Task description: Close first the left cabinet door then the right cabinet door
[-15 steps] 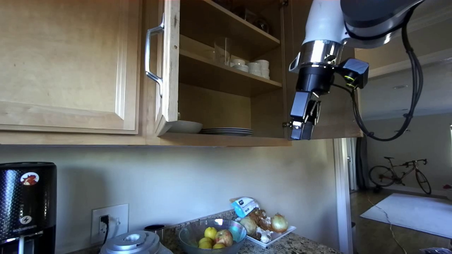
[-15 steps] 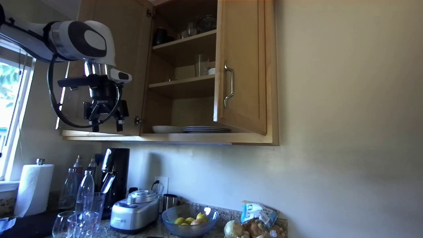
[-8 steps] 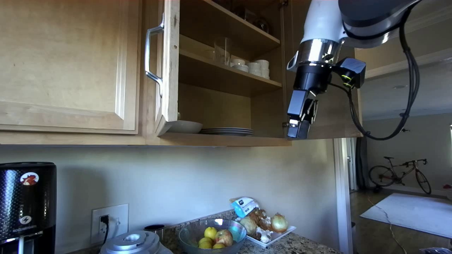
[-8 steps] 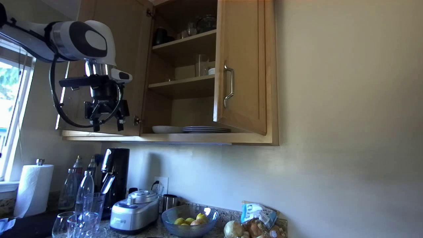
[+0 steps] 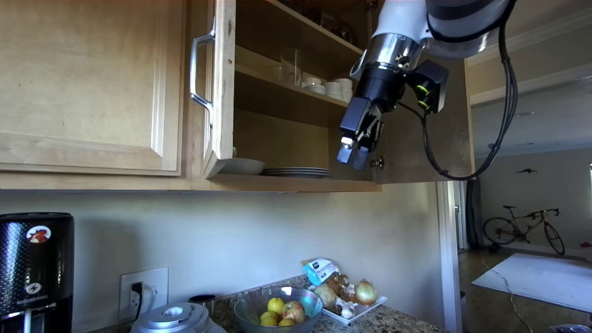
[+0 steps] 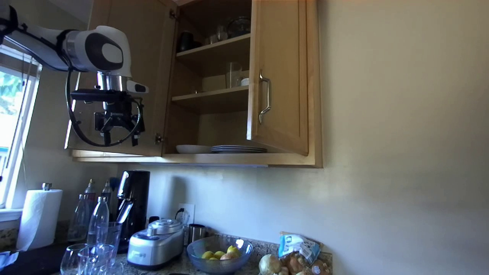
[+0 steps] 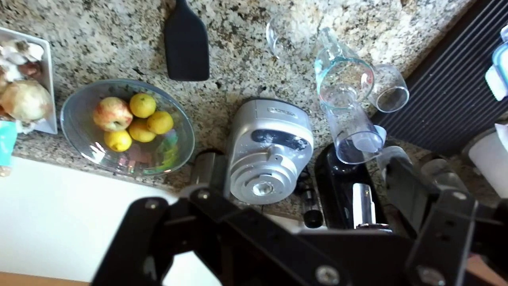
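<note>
The left cabinet door [image 5: 224, 92] stands open nearly edge-on in an exterior view, its silver handle [image 5: 201, 69] facing left. Its inner face [image 6: 156, 61] also shows, partly behind my arm. The right cabinet door [image 6: 282, 57] stands partly open with its handle [image 6: 265, 97] near its left edge. Its inner face [image 5: 407, 148] shows behind my gripper. My gripper [image 5: 353, 158] points down in front of the cabinet, between the open doors, touching neither as far as I see. It is open and empty in an exterior view [image 6: 120, 140] and the wrist view [image 7: 311, 180]. Both doors are outside the wrist view.
Plates [image 5: 296, 172] and a shallow bowl [image 5: 243, 166] stand on the cabinet's bottom shelf. Below on the counter are a fruit bowl [image 7: 127, 167], a silver appliance [image 7: 270, 139], drinking glasses [image 7: 359, 147] and a black coffee machine [image 6: 133, 191]. A handle-less closed door [image 5: 83, 83] adjoins.
My gripper has moved left and slightly up in one view, tilting a little, and slightly up in another. It stays open. Both doors have not moved.
</note>
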Motion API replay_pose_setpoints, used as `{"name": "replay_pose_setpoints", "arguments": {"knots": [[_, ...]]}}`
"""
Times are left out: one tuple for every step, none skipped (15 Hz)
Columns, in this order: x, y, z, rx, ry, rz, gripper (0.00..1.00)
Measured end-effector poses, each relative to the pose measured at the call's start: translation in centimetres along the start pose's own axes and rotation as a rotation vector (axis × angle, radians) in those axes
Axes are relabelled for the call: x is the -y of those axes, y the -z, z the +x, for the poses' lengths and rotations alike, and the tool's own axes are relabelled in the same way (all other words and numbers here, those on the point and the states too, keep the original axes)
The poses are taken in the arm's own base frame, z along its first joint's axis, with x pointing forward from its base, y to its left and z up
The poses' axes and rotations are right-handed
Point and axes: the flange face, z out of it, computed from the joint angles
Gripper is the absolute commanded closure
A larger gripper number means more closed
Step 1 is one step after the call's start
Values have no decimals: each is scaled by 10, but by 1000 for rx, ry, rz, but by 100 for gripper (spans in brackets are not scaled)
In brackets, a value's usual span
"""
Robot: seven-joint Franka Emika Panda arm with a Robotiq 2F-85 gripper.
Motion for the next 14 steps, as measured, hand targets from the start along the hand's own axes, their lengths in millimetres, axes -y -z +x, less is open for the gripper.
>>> {"name": "replay_pose_setpoints", "arguments": {"knots": [[10,-6,6,-4,23,11,0],[20,-13,11,-2,43,20,0],[29,-20,15,6,61,27,0],[36,-27,18,19,78,35,0],[43,-30,19,26,93,41,0],[48,-32,20,31,107,45,0],[52,-32,19,32,120,49,0],[56,-30,18,29,129,51,0],[58,-29,18,28,133,52,0],[58,-30,18,29,134,51,0],[58,-30,19,30,133,52,0],[57,-31,19,31,132,52,0],[57,-31,19,32,132,52,0],[57,-31,19,32,132,52,0]]}}
